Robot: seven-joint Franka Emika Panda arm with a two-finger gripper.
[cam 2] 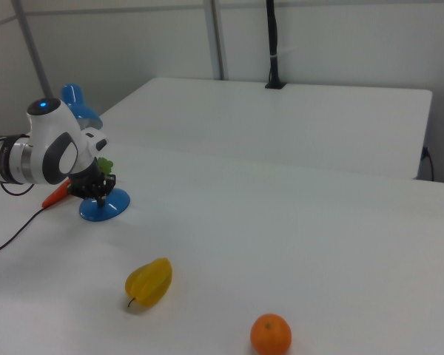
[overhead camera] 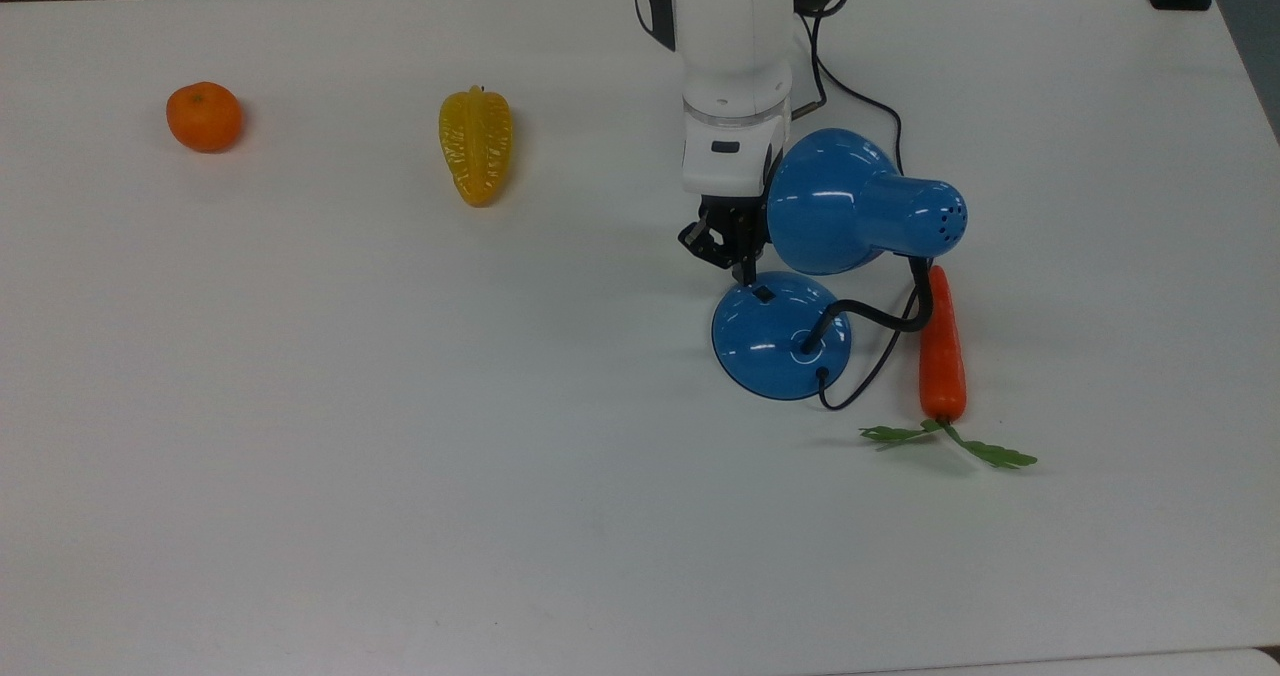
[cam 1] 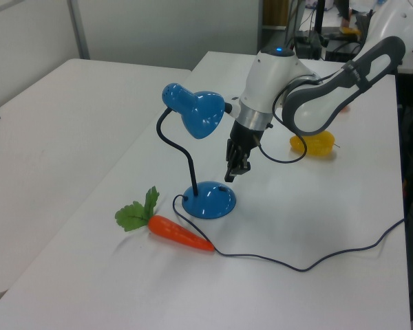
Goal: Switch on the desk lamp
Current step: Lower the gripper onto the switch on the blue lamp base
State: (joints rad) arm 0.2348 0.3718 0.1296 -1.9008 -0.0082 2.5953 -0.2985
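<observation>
I am holding my pincer [overhead camera: 744,272] tip-down just above the lamp [overhead camera: 800,286], its black fingers drawn together on nothing. The tip is hanging right by the small black switch [overhead camera: 763,294], at the edge of the base nearest me; whether it is touching the switch I cannot tell.

The lamp is glossy blue all over, throwing back bright streaks of light. Its base [overhead camera: 781,336] is a round, low dome sitting flat on the worktop [overhead camera: 400,406] right under my pincer. A thin black bendable neck [cam 1: 175,143] is rising from the far side of the dome and curving over to the shade [overhead camera: 850,202], a smooth cone with small vent holes in its narrow cap. The shade is hanging close beside my wrist, its wide mouth turned my way in the left view. A black cord [cam 1: 310,261] is leaving the base and trailing in slack curves across the worktop.

Just past the base from my pincer a carrot [overhead camera: 941,346] is lying, long, tapered, smooth orange, with flat green leaves [overhead camera: 950,444] at one end. Well off on my other side a yellow ridged fruit [overhead camera: 475,144] with a waxy sheen is resting, and farther still a round, dimpled orange [overhead camera: 204,116]. The worktop is matte white and plain.
</observation>
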